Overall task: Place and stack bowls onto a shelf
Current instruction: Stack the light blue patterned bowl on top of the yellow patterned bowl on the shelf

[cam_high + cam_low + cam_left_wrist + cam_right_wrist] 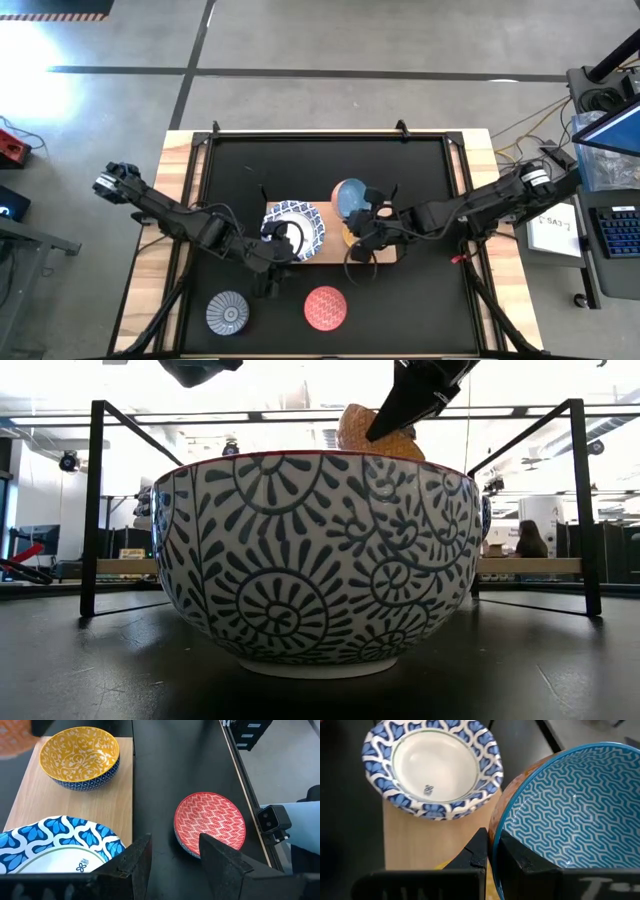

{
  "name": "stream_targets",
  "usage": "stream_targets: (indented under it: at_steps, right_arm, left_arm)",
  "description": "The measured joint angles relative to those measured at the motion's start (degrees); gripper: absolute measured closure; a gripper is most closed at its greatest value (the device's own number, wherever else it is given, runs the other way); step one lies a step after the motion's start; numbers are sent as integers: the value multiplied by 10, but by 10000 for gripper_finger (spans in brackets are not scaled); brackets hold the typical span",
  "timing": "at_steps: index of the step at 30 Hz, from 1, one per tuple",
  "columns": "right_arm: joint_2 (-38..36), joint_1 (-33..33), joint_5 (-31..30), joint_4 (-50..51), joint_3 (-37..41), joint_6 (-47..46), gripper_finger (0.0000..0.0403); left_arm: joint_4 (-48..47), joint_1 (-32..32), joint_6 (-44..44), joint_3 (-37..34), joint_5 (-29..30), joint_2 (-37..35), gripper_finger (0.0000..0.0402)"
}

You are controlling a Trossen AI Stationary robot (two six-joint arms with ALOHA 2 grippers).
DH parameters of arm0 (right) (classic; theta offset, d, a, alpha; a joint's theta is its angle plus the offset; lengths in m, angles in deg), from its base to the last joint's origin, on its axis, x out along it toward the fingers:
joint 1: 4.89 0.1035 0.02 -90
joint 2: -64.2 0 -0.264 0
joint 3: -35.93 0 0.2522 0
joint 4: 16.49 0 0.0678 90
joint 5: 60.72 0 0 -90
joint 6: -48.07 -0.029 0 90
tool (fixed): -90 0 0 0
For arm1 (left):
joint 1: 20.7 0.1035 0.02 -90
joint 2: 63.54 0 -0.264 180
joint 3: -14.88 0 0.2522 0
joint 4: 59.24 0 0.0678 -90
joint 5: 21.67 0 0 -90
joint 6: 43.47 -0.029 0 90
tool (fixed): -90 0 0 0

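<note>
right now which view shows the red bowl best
The left wrist view: the red bowl lies whole, pattern clear, on the black table. The high view shows it small; the low view only its patterned outside; the right wrist view misses it.

Light-wood shelf (385, 256), raised above the black tabletop at centre. On its left part, the blue-and-white patterned bowls (295, 227), upright, white inside with a green ring. On its right part, an orange-yellow bowl (80, 756) with a blue base, upright. Above it, a light blue bowl (575, 810) with a zigzag interior and brown exterior, held tilted off the board. On the tabletop near the front edge: a red patterned bowl (325, 307) and, to its left, a grey ribbed bowl (228, 312), well apart.
</note>
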Motion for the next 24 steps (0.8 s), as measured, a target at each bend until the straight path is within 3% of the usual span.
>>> stream_targets:
  at_steps: [14, 24]
  right_arm:
    - [0, 2, 108, 51, 3, -120, 390]
    - [0, 4, 154, 51, 4, -129, 390]
  left_arm:
    - [-8, 9, -6, 0, 0, -6, 256]
    - [-13, 9, -6, 0, 0, -7, 256]
